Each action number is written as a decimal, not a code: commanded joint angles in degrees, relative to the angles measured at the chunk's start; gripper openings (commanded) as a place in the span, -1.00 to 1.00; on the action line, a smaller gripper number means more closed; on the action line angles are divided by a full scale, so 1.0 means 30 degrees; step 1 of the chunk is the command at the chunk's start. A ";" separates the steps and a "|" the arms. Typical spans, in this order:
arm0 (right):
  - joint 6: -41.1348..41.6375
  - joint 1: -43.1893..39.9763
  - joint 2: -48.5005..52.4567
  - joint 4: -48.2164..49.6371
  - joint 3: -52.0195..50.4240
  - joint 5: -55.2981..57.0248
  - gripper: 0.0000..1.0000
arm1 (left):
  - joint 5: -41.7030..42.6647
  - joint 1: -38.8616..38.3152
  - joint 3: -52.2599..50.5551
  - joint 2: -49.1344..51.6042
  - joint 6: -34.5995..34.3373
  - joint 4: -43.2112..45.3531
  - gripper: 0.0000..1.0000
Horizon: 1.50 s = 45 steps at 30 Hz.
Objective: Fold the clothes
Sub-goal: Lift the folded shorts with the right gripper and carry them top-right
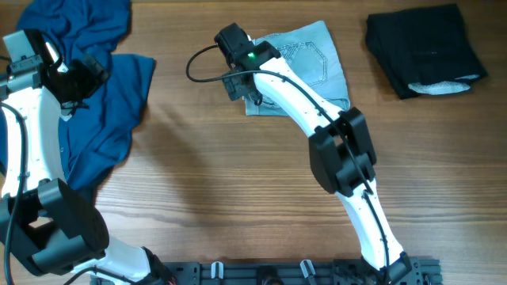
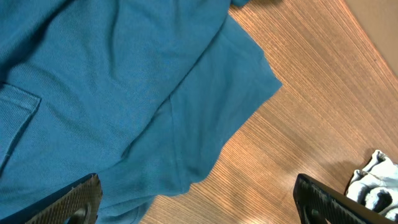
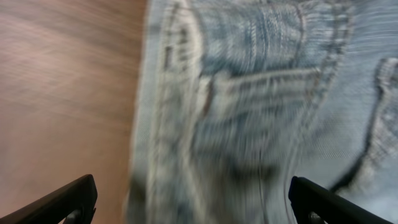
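Wooden tabletop [image 1: 238, 174] carries the folded pale-blue jeans [image 1: 317, 55], and the right hand [image 3: 196, 202] hangs wide open and empty just over the jeans' left edge, while the left hand [image 2: 205, 200], also open and empty, hangs over a blue shirt [image 1: 103, 119] far left of the jeans

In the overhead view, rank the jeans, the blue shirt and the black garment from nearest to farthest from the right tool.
1. Jeans: top centre, their left edge under the right tool.
2. Blue shirt: off to the left.
3. Black garment: top right corner.
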 commanded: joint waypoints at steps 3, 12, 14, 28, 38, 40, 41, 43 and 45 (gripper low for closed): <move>-0.0437 -0.0189 0.1275 0.0787 0.0073 0.1137 0.99 | -0.0117 -0.0051 0.0204 0.0386 -0.0182 0.0051 0.97; -0.1151 -0.0211 0.2149 0.0794 0.0073 0.0211 0.97 | -0.0109 -0.0058 0.0189 0.0809 -0.0182 0.0058 0.97; -0.1195 -0.0270 0.2397 0.0612 0.0073 0.0211 0.85 | -0.0109 -0.0051 0.0189 0.0969 -0.0182 0.0058 0.98; 0.0415 -0.1872 0.1851 -0.1319 0.0073 -0.1086 -0.92 | -0.0117 -0.0051 0.0189 0.1450 -0.0175 0.0066 0.97; -0.2477 -0.3432 -0.5872 -0.1333 0.0080 -0.1078 -0.92 | -0.0117 -0.0051 0.0189 0.1450 -0.0182 0.0073 0.97; -0.3388 -0.3716 -0.7213 -0.1166 0.0080 -0.1071 -0.92 | -0.0117 -0.0051 0.0189 0.1450 -0.0175 0.0080 0.97; -0.3570 -0.3891 -0.7810 -0.1093 0.0080 -0.1078 -0.92 | -0.0117 -0.0051 0.0189 0.1450 -0.0182 0.0080 0.97; -0.3730 -0.4313 -0.8961 -0.1005 0.0080 -0.1078 -0.92 | -0.0117 -0.0051 0.0189 0.1450 -0.0175 0.0080 0.97; -0.4014 -0.4765 -0.9828 -0.0874 0.0080 -0.1086 -0.92 | -0.0124 -0.0051 0.0189 0.1450 -0.0175 0.0080 0.99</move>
